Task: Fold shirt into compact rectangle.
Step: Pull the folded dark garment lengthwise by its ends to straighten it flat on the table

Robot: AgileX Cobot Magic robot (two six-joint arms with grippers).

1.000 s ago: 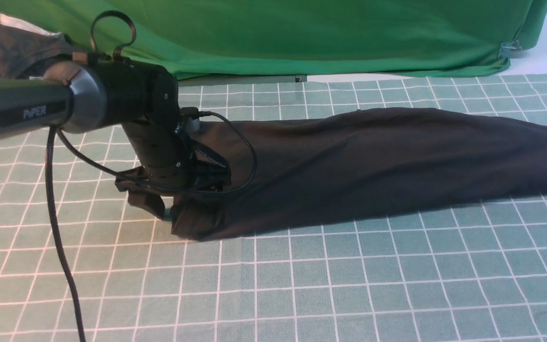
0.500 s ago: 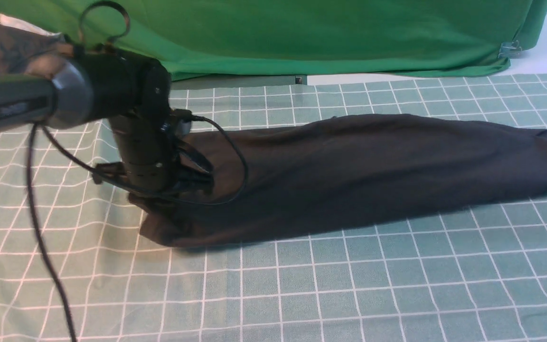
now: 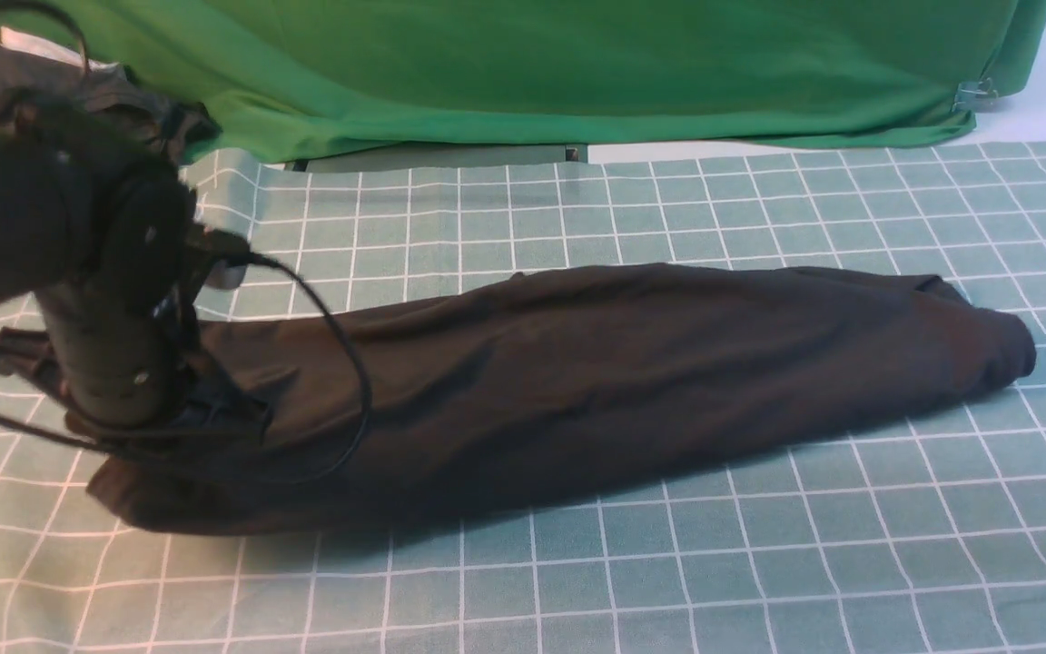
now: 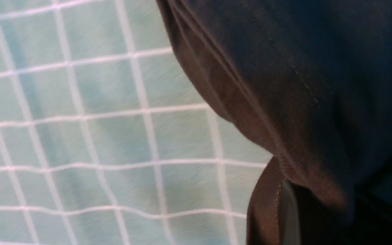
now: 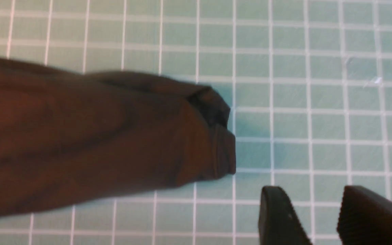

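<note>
The black shirt [image 3: 577,372] lies as one long rumpled band across the checked tablecloth [image 3: 668,563], from the near left to the far right. My left gripper [image 3: 214,413] is at the shirt's left end, shut on the cloth. In the left wrist view a hemmed fold of the shirt [image 4: 284,102] drapes over the jaws and hides most of them. My right gripper [image 5: 318,204] does not appear in the front view. In the right wrist view it hovers open and empty over bare cloth, just past the shirt's bunched right end [image 5: 213,143]. No print or label shows.
A big bright green cloth [image 3: 577,64] hangs along the back edge, with a metal clip [image 3: 972,91] at its right. A dark grey garment [image 3: 78,77] is heaped at the back left behind my left arm, whose black cable [image 3: 341,363] loops over the shirt.
My left arm has moved left and nearer, dragging the shirt along. The shirt's right end, earlier past the picture's right edge, now lies well inside it.
</note>
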